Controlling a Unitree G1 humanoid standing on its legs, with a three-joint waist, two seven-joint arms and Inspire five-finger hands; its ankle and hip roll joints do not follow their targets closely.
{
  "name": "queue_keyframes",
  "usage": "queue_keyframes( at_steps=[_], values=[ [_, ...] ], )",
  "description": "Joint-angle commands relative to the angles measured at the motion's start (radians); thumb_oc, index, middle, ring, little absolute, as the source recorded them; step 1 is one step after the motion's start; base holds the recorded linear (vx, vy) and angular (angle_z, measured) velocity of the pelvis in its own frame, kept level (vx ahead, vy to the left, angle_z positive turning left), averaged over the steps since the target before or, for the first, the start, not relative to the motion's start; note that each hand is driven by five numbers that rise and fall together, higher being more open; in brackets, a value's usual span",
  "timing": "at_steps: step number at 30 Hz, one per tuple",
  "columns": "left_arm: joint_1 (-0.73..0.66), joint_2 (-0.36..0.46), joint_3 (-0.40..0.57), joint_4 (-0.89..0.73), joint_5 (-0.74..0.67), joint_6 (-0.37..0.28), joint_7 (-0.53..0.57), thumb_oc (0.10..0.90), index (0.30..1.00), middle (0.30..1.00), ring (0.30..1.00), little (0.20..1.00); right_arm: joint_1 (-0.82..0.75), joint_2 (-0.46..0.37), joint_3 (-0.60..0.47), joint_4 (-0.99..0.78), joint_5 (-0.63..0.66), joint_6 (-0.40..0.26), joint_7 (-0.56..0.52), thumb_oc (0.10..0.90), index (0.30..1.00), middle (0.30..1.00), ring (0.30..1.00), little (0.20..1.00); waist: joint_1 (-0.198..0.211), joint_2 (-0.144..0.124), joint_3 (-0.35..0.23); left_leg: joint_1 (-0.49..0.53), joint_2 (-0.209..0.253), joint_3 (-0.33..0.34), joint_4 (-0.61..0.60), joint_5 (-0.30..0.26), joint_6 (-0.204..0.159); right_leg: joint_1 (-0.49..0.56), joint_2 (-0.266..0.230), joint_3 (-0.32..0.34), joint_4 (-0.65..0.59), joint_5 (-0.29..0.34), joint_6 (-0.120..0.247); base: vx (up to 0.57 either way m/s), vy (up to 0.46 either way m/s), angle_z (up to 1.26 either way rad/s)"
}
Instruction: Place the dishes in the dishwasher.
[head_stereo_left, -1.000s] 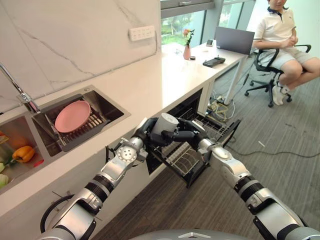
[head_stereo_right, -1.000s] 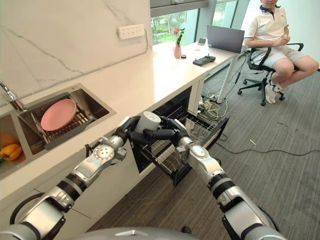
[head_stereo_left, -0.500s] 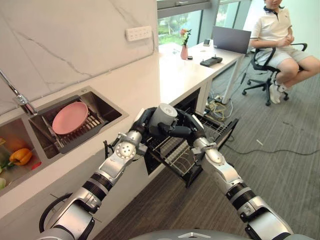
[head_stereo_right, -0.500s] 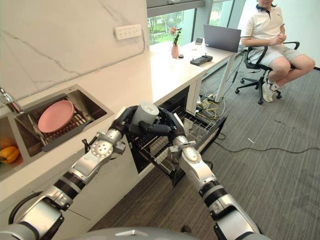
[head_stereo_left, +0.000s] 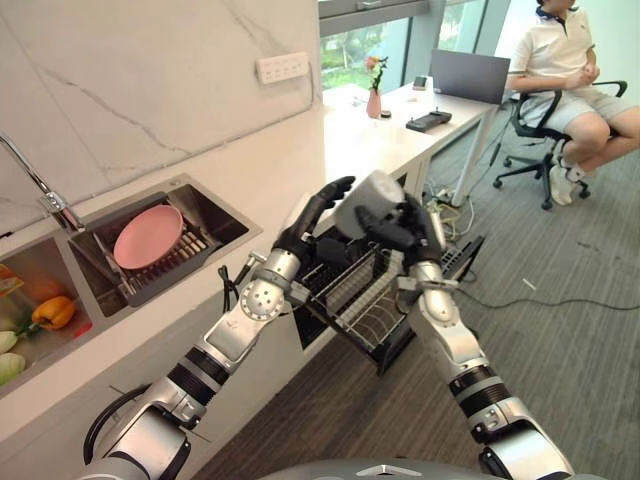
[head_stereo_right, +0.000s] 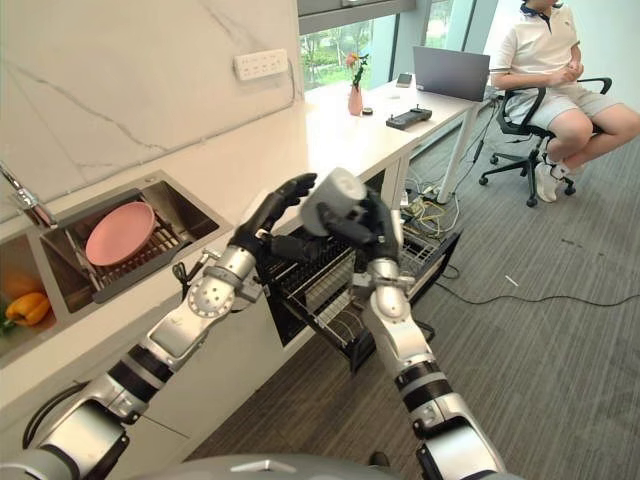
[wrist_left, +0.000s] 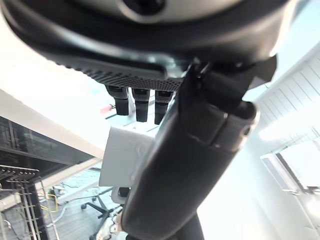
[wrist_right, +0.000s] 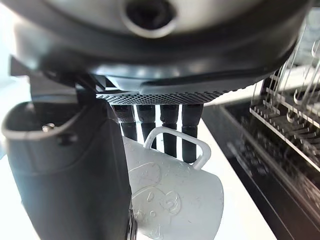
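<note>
My right hand (head_stereo_left: 402, 228) is shut on a white mug (head_stereo_left: 372, 192) and holds it on its side above the pulled-out dishwasher rack (head_stereo_left: 365, 312). In the right wrist view the thumb (wrist_right: 70, 175) and fingers (wrist_right: 165, 120) wrap the mug (wrist_right: 175, 200), whose handle faces the fingers. My left hand (head_stereo_left: 312, 212) is open just left of the mug, fingers straight and apart from it. A pink plate (head_stereo_left: 148, 236) stands in the sink's drying rack (head_stereo_left: 190, 250).
The faucet (head_stereo_left: 45, 195) and some peppers (head_stereo_left: 48, 312) are at the far left. A desk with a laptop (head_stereo_left: 470, 78) and a vase (head_stereo_left: 374, 100) stands at the back. A person sits on an office chair (head_stereo_left: 560, 110) at the back right, beyond open carpet.
The mug went from both hands to my right hand alone. My left hand let go and opened. The right hand carried the mug up and to the right.
</note>
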Motion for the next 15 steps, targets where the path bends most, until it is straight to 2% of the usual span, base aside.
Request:
queue_keyframes(
  at_steps=[1,11,15],
  values=[
    [-0.092,-0.017,-0.012,-0.059,0.047,-0.121,0.038,0.8,0.9,0.9,0.9,0.9,-0.131,-0.014,-0.095,-0.039,-0.006,-0.122,-0.039,0.4,0.3,0.3,0.3,0.3,0.01,0.008,-0.05,-0.006,-0.026,-0.043,0.011,-0.097,0.049,0.033,-0.079,-0.011,0.017,-0.085,0.064,0.0,0.0,0.0],
    [-0.019,-0.003,0.033,-0.081,-0.038,-0.125,0.013,0.8,0.9,0.9,0.9,0.9,-0.122,-0.032,-0.129,-0.052,-0.049,-0.112,-0.066,0.4,0.3,0.3,0.3,0.3,0.017,0.006,-0.047,-0.008,-0.029,-0.047,0.011,-0.096,0.051,0.031,-0.079,-0.013,0.017,-0.082,0.064,0.0,0.001,-0.02],
    [0.111,-0.003,0.042,-0.082,-0.262,-0.08,-0.129,0.8,0.9,0.9,0.9,0.9,-0.065,-0.103,-0.124,-0.027,-0.136,-0.034,-0.013,0.4,0.3,0.3,0.3,0.3,0.026,0.0,-0.042,-0.014,-0.032,-0.05,0.011,-0.095,0.054,0.031,-0.081,-0.016,0.017,-0.08,0.063,0.0,0.0,0.0]
  ],
)
